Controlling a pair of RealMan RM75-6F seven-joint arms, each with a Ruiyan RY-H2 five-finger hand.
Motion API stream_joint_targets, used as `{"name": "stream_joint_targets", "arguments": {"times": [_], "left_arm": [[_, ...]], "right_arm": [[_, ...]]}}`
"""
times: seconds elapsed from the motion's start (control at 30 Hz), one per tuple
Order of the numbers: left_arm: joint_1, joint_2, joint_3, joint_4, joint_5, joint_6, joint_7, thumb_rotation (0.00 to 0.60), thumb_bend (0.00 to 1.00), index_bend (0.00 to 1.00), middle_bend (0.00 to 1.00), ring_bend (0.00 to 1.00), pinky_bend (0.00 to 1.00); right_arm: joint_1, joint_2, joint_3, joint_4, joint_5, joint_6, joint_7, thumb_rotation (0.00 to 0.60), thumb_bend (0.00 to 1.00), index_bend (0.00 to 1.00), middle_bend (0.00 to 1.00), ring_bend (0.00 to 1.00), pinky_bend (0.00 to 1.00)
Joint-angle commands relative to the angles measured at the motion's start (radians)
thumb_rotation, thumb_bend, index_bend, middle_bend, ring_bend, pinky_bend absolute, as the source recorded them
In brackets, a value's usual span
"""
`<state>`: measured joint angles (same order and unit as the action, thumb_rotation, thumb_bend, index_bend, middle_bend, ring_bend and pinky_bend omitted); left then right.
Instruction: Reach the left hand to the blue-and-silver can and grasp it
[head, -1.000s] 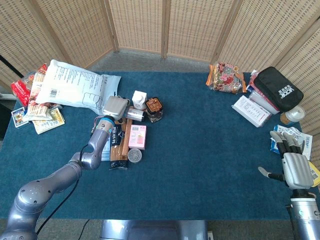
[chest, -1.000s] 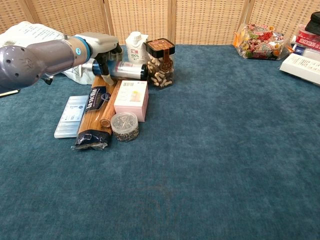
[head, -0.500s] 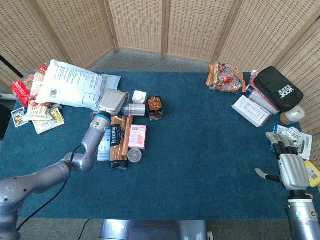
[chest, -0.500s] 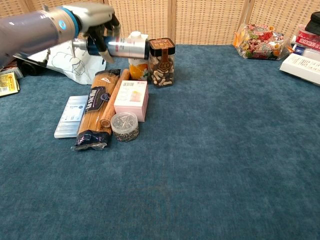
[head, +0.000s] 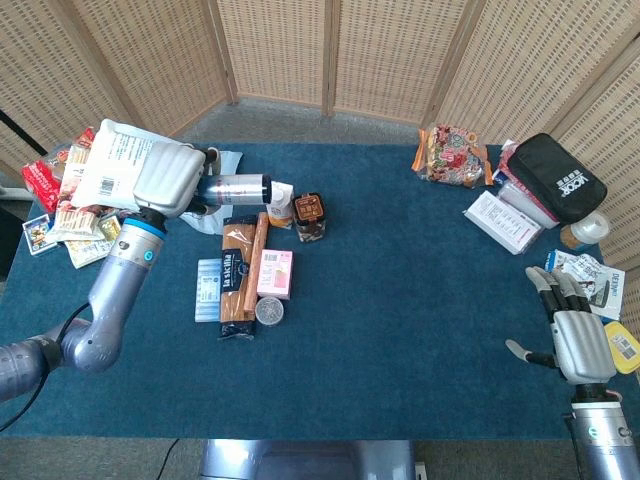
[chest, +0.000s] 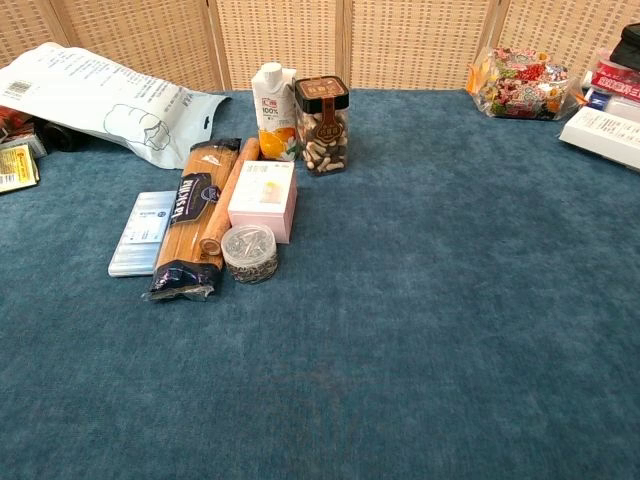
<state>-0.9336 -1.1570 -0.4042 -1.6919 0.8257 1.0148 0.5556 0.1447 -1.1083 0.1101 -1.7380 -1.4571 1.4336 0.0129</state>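
In the head view my left hand (head: 172, 180) grips the blue-and-silver can (head: 236, 188) and holds it lying sideways, high above the table, over the white mailer bag (head: 120, 160). The can's dark end points toward the juice carton (head: 280, 203). Neither that hand nor the can shows in the chest view. My right hand (head: 573, 335) hovers at the table's near right edge with its fingers spread and nothing in it.
A nut jar (chest: 322, 125), the juice carton (chest: 272, 112), a pink box (chest: 263, 199), a spaghetti pack (chest: 191, 227), a small round tin (chest: 249, 251) and a flat pale packet (chest: 144, 232) cluster left of centre. Snack packs (head: 60, 200) lie far left; a black pouch (head: 555, 176) and boxes lie far right.
My left hand has lifted the can off the table, up and to the left, out of the chest view. The right hand has drifted slightly nearer the table's edge.
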Motion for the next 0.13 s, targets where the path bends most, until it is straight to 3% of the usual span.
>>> {"name": "stream_joint_targets", "arguments": {"times": [0.03, 0.13], "left_arm": [[0.013, 0.032, -0.004, -0.037, -0.019, 0.022, 0.009, 0.6, 0.07, 0.78, 0.85, 0.78, 0.82], [0.01, 0.035, 0.006, -0.043, -0.021, 0.026, 0.008, 0.6, 0.07, 0.78, 0.85, 0.78, 0.82]], "right_arm": [[-0.001, 0.001, 0.0, -0.002, -0.002, 0.002, 0.0, 0.6, 0.0, 0.0, 0.0, 0.0, 0.0], [-0.001, 0.001, -0.001, -0.003, -0.005, 0.004, -0.002, 0.6, 0.0, 0.0, 0.0, 0.0, 0.0]]}}
